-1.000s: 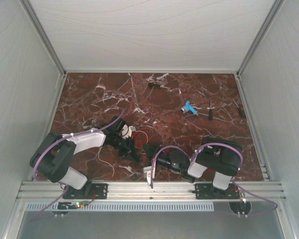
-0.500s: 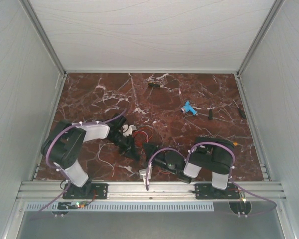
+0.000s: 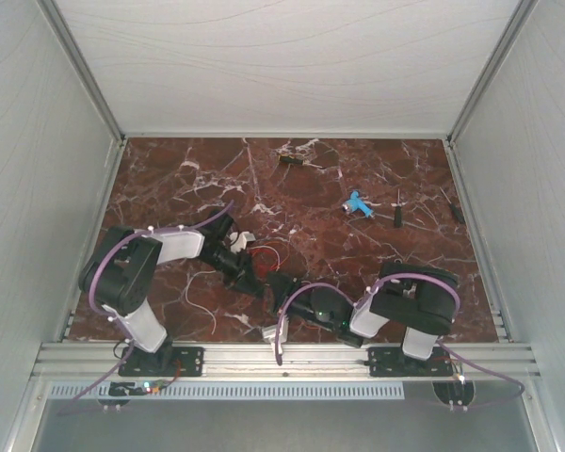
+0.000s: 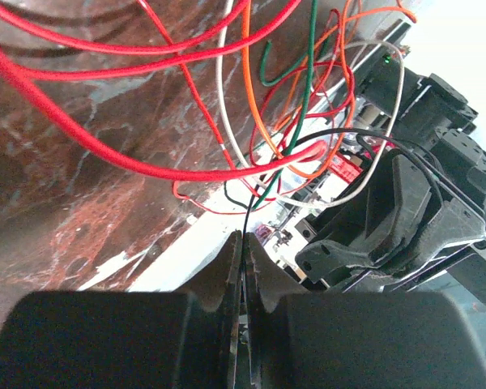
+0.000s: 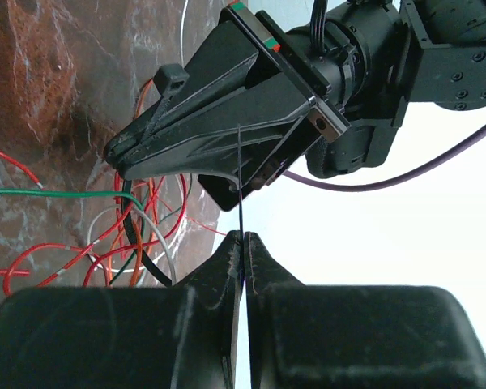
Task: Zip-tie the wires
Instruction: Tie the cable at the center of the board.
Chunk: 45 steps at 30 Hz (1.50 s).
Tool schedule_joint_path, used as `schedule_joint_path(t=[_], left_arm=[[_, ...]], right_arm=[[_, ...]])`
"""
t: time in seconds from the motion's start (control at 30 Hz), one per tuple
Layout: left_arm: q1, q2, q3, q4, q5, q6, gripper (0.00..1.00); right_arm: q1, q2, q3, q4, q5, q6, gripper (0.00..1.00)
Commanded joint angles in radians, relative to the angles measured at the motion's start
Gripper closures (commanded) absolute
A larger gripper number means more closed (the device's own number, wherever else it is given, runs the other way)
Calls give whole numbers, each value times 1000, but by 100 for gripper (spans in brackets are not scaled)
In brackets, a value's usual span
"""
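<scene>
The wires (image 3: pixel 271 252) are a loose tangle of red, orange, green and white strands, seen close in the left wrist view (image 4: pixel 227 97) and the right wrist view (image 5: pixel 105 243). The black zip tie (image 5: pixel 134 235) loops round them, its head (image 5: pixel 172 81) by the left gripper's fingers (image 5: pixel 194 154). My left gripper (image 3: pixel 252 278) (image 4: pixel 245 237) is shut on a thin black strip. My right gripper (image 3: pixel 281 281) (image 5: pixel 243 236) is shut on the zip tie's thin tail (image 5: pixel 240 178). The two grippers meet tip to tip just above the marble table (image 3: pixel 169 188).
A blue tool (image 3: pixel 358 204) and a screwdriver (image 3: pixel 396 212) lie at the back right, another screwdriver (image 3: pixel 295 161) at the back middle. A loose white strand (image 3: pixel 196 303) lies near the left arm. White walls enclose the table on three sides.
The left arm's elbow has swung up and to the right, and its gripper has shifted slightly toward the right gripper. The right arm has shifted a little. Both grippers stay shut.
</scene>
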Motion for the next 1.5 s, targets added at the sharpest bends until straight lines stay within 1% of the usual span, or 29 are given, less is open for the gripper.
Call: schedule_joint_path(t=[0.0, 0.13, 0.23, 0.33, 0.53, 0.73, 0.93, 1.17, 1.47], left_arm=[[6, 14, 6, 28, 82, -45, 100], [7, 11, 0, 37, 90, -63, 100], [8, 14, -6, 54, 118, -75, 100], [8, 17, -10, 56, 116, -76, 100], [8, 11, -12, 53, 109, -71, 100], [8, 24, -15, 60, 120, -73, 100], [8, 31, -18, 61, 137, -79, 100], [8, -12, -49, 63, 161, -81, 100], [8, -73, -120, 88, 225, -109, 100]], right_arm=[[5, -60, 20, -124, -12, -87, 100], [-7, -77, 32, -188, -15, -105, 100], [-11, -56, 37, -206, -6, -124, 100], [-16, -45, 36, -190, 0, -128, 100], [-10, -77, 35, -171, 4, -128, 100], [22, -113, 22, -125, 3, -123, 100], [46, -105, 14, -85, -3, -140, 100], [49, -102, -11, -44, 3, -151, 100], [89, -98, -39, -2, 17, -185, 100]])
